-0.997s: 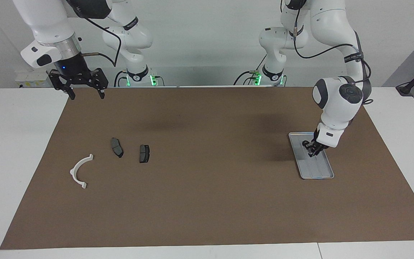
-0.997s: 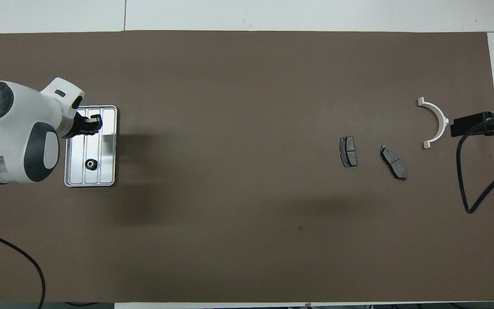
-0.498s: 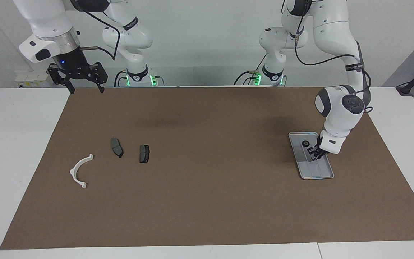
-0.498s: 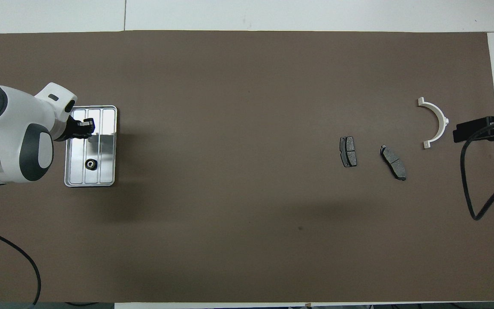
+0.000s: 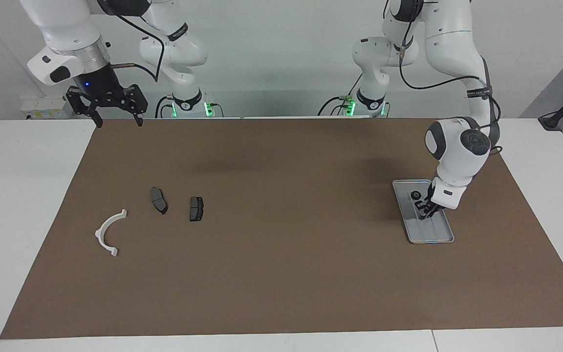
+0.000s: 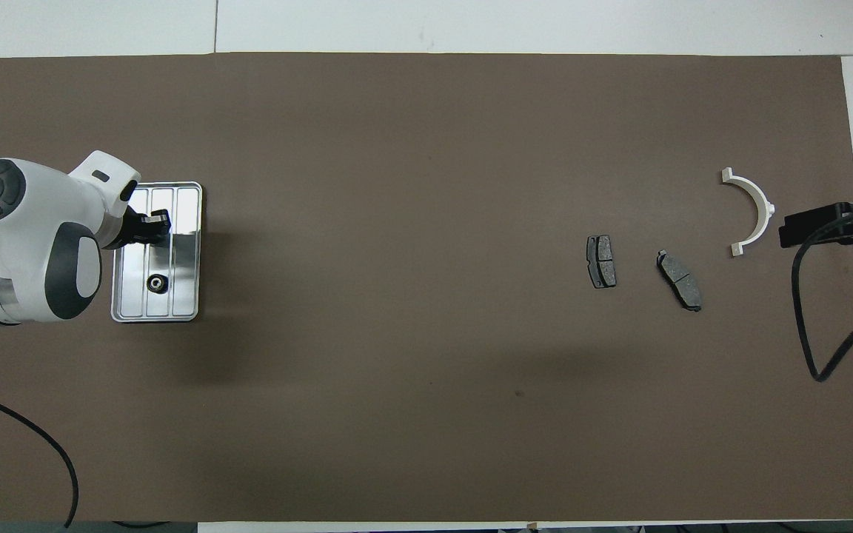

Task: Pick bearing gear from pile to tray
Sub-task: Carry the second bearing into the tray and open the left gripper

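Since a second ago, we note our left gripper (image 5: 427,211) has come down lower over the tray (image 5: 445,233), while our right gripper (image 5: 113,117) has risen a little toward its own base. Item one: left gripper, fingertips closed on something small, low over the tray's middle. Item two: bearing gear (image 6: 156,282), small, black, round, lying in the tray just beside this gripper, on the side nearer the robots, apart from the fingertips. Item three: tray (image 6: 188,252), silver-grey, ribbed, directly below the left gripper at the left arm's end of the brown mat (image 5: 281,274). Item four: right gripper (image 6: 815,226), fingers spread wide and holding nothing, waiting in the air at the mat's edge at the right arm's end. Item five: remaining pile, on the mat near the right gripper and well apart from the left one: white arc (image 5: 109,233), then two dark brake pads (image 5: 159,200) (image 5: 196,208) side by side, a little toward the tray.
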{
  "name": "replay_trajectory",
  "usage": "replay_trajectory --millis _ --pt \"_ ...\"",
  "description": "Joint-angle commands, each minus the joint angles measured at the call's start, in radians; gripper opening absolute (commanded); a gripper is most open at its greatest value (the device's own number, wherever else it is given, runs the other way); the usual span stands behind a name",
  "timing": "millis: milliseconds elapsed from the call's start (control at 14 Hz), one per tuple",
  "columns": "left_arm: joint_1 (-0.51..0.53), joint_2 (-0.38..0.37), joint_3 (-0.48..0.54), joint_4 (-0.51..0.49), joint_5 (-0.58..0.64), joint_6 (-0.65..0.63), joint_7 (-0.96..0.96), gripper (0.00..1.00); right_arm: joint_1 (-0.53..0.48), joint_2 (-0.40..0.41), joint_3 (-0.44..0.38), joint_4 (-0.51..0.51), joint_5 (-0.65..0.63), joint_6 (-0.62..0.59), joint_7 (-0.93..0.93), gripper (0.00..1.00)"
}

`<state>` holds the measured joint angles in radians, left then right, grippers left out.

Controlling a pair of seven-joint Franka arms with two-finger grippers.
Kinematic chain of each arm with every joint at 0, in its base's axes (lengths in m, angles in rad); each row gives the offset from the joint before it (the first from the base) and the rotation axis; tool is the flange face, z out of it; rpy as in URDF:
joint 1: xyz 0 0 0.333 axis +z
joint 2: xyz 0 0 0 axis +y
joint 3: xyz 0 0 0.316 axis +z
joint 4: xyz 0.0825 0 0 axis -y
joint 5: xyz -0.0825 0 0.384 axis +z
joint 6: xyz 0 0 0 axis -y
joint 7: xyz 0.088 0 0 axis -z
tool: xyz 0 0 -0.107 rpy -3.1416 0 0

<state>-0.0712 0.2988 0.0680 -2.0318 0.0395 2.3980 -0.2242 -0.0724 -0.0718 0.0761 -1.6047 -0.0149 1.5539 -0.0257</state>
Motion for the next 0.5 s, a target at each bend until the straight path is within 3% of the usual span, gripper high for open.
replay_trajectory --millis 0,142,214,285,356,427 --pt "-0.001 -0.010 -0.002 -0.033 0.002 0.042 -0.017 0.10 -0.018 -0.008 0.007 -0.001 0.029 -0.012 -0.020 1.00" --pt "-0.001 -0.010 -0.002 -0.041 0.002 0.047 -0.017 0.13 -0.018 -0.009 0.007 -0.003 0.029 -0.012 -0.020 1.00" --pt "-0.001 -0.010 -0.002 -0.039 0.002 0.047 -0.017 0.36 -0.017 -0.009 0.007 -0.004 0.030 -0.012 -0.020 1.00" --pt "-0.001 -0.010 -0.001 -0.032 0.002 0.040 -0.018 0.67 -0.015 -0.011 0.007 -0.006 0.029 -0.012 -0.019 1.00" --pt "-0.002 -0.012 -0.001 -0.004 0.002 0.021 -0.021 0.83 -0.015 -0.011 0.007 -0.006 0.029 -0.014 -0.019 1.00" --pt "0.002 -0.035 -0.001 0.031 0.002 -0.031 -0.021 0.93 -0.014 -0.011 0.007 -0.006 0.029 -0.014 -0.019 1.00"
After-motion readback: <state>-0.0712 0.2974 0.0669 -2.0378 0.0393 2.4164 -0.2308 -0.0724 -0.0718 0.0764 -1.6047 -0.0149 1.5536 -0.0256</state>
